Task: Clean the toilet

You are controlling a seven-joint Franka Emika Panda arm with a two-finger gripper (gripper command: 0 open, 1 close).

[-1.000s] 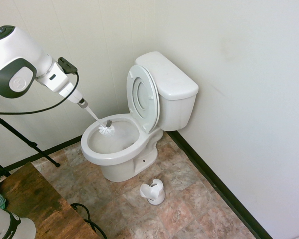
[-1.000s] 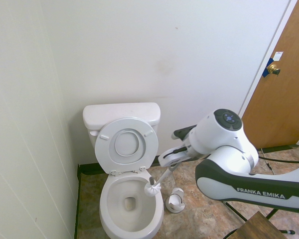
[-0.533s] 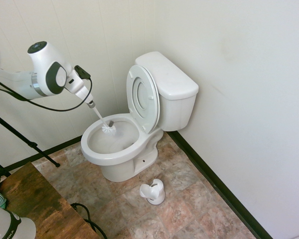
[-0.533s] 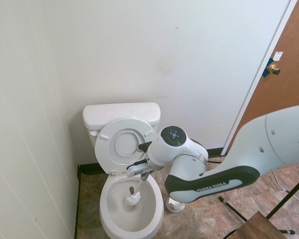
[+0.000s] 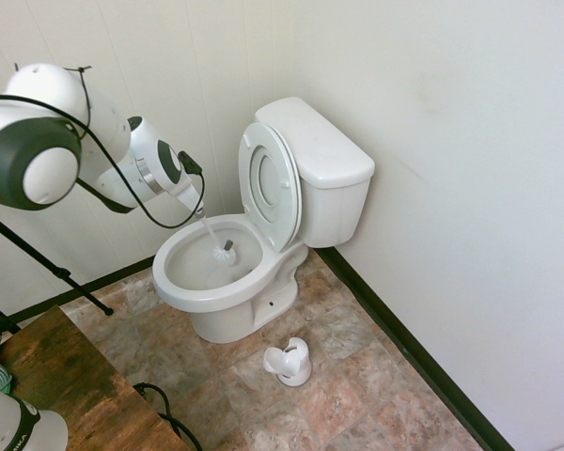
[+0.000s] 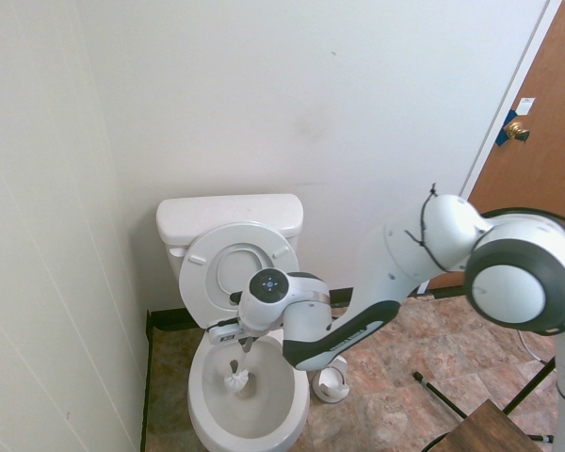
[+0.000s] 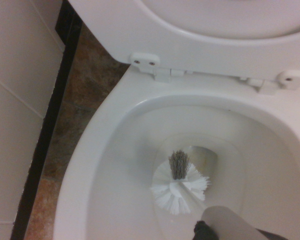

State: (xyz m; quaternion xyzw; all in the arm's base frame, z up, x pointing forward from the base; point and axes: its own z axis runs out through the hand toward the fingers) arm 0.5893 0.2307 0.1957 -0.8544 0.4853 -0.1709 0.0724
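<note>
- One second back the toilet brush (image 5: 225, 252) had its head at the bowl's rim; now the head is down inside the bowl, near the bottom.
- Arm has swung in and dropped: the wrist that was high and off to the side a second ago now hangs right over the bowl's edge, gripper (image 5: 195, 206) angled steeply down.
- Fingers themselves are hard to make out in either exterior view; they read as clamped tight on the white brush handle, which runs from the gripper down into the bowl.
- Wrist view: white bristle head (image 7: 179, 187) with a grey tuft at its tip sits against the bowl's inner surface, close to the drain opening.
- Toilet (image 5: 263, 225) hasn't moved: stands in the room's corner, tank against the back wall, panelled side wall close beside it.
- Toilet looks: glossy white ceramic, oval bowl, rectangular tank with lid on; seat ring and lid (image 6: 234, 274) both raised, leaning back against the tank.
- Bowl interior looks clean and white in the wrist view; two seat hinges visible at the rear rim.
- Small white brush holder (image 5: 289, 362) is on the tiled floor beside the toilet's base, same spot as before, apart from the bowl.
- Brown wooden door (image 6: 532, 160) at the edge of the second exterior view, unchanged.
</note>
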